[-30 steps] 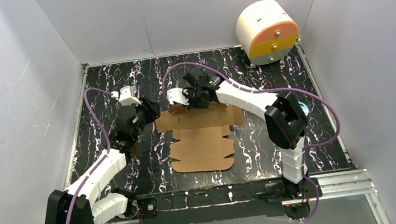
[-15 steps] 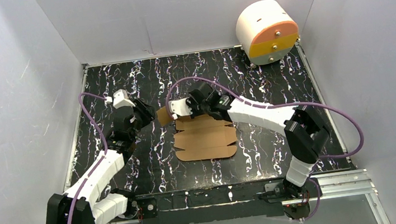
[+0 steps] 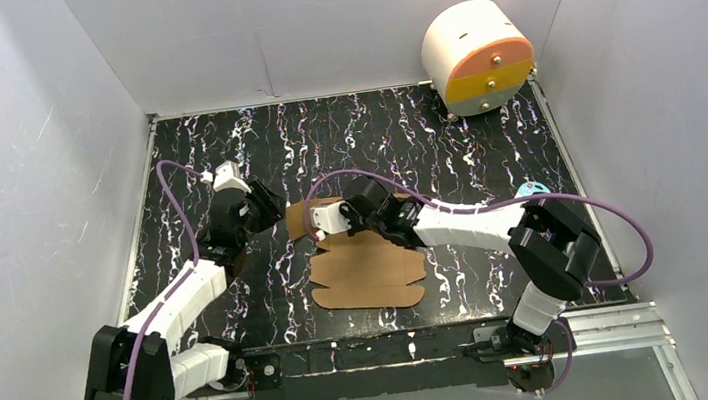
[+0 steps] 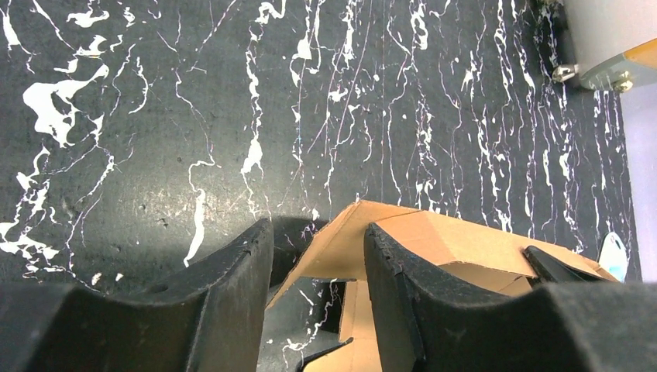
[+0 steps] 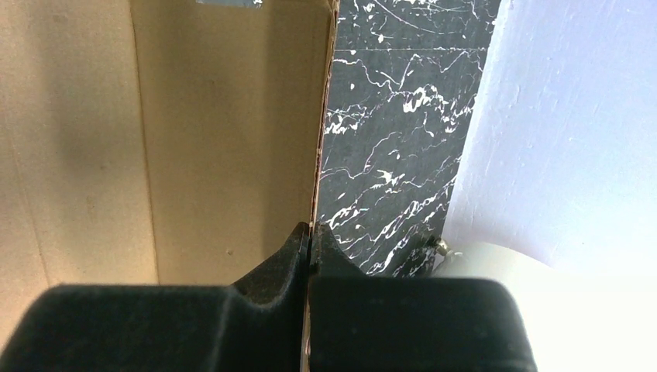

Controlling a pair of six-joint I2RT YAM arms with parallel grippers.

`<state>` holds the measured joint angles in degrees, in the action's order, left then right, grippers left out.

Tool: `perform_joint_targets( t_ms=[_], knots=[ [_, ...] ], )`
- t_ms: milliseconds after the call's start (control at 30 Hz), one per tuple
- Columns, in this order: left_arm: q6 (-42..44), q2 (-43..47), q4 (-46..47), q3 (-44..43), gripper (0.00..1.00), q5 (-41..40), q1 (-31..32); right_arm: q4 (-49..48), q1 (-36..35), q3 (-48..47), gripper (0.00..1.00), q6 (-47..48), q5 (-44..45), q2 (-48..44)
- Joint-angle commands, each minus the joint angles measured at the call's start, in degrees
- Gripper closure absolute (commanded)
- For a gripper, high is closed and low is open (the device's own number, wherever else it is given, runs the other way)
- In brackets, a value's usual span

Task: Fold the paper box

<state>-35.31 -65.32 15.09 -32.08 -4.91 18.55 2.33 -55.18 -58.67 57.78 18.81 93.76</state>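
Note:
The paper box [image 3: 368, 271] is a brown die-cut cardboard sheet in the middle of the black marbled table, its near part lying flat. Its far part is lifted. My right gripper [image 3: 314, 219] is shut on that raised panel's edge [image 5: 314, 155], pinching it thin between both fingers. My left gripper [image 3: 273, 212] stands open at the sheet's left far corner. In the left wrist view a raised flap corner [image 4: 352, 232] pokes up between the open fingers [image 4: 232, 287], close against the right one.
A white cylinder with an orange-and-yellow face [image 3: 476, 53] stands at the far right corner against the wall. A small blue object [image 3: 530, 187] lies on the table to the right. White walls close in three sides.
My right gripper has drawn the sheet's far edge slightly toward the near side, holding that part up. The left gripper pulled back a little, then came in again beside the raised flap.

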Motion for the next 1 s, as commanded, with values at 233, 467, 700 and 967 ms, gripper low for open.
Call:
perform_joint_targets(
  t_ms=[233, 467, 700, 967],
  knots=[
    [0.9, -1.0, -0.3, -1.9, 0.55, 2.3, -0.2, -15.7, -1.3, 4.2, 1.00, 5.2, 3.4, -3.6],
    [1.0, -0.2, -1.1, -3.2, 0.55, -0.7, -0.3, -25.0, -0.7, 4.7, 1.00, 12.5, 1.9, -2.4],
    [2.3, -0.9, -1.1, -3.6, 0.51, -1.9, -0.8, -31.8, -0.2, 6.7, 1.00, 15.3, 0.7, 0.3],
    [2.1, -0.1, -0.9, -3.3, 0.47, -0.7, -0.8, -35.6, 0.0, 10.2, 1.00, 15.1, -0.6, 2.5]
  ],
)
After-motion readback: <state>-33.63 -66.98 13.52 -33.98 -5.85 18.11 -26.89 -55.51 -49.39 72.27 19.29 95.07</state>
